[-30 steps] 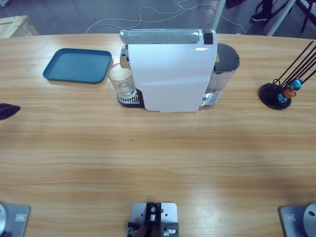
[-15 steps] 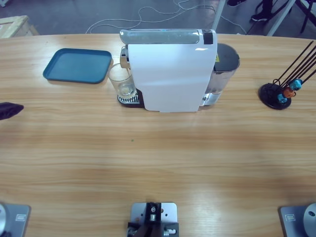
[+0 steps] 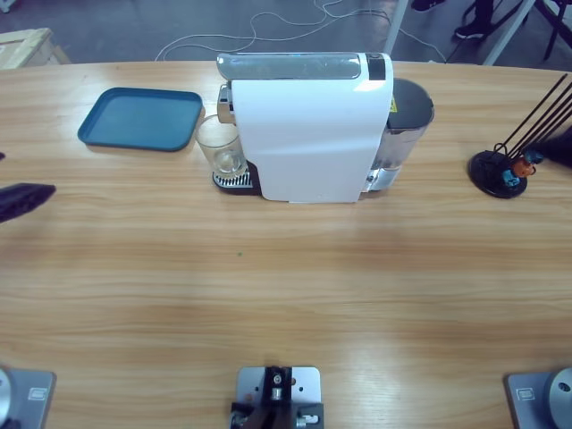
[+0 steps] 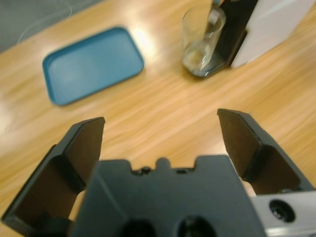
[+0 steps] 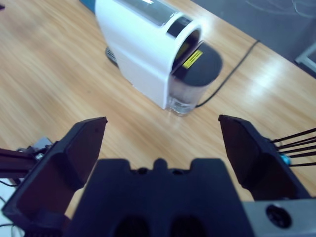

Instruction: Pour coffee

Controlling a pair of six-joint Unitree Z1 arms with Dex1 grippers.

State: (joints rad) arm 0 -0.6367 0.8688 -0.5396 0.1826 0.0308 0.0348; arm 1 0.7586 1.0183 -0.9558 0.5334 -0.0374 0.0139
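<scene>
A clear glass tumbler [image 3: 221, 148] stands on the drip grate under the spout of the white coffee machine [image 3: 308, 134]. No coffee shows at its bottom. My left gripper [image 3: 27, 198] pokes in at the table's left edge, well left of the glass. In the left wrist view the left gripper [image 4: 160, 121] is open and empty, with the tumbler [image 4: 202, 39] far ahead. My right gripper [image 5: 163, 122] is open and empty, high above the table and facing the machine's [image 5: 143, 49] tank end. Only a dark tip [image 3: 563, 146] of it shows at the high view's right edge.
A blue tray [image 3: 140, 118] lies left of the machine. A black capsule rack [image 3: 500, 170] with thin rods and a few capsules stands at the right. The machine's dark water tank [image 3: 407, 116] sits on its right end, and a cable runs off behind the table.
My left gripper has slid further in from the left edge toward the right. A dark tip of the right gripper has come in at the right edge beside the capsule rack.
</scene>
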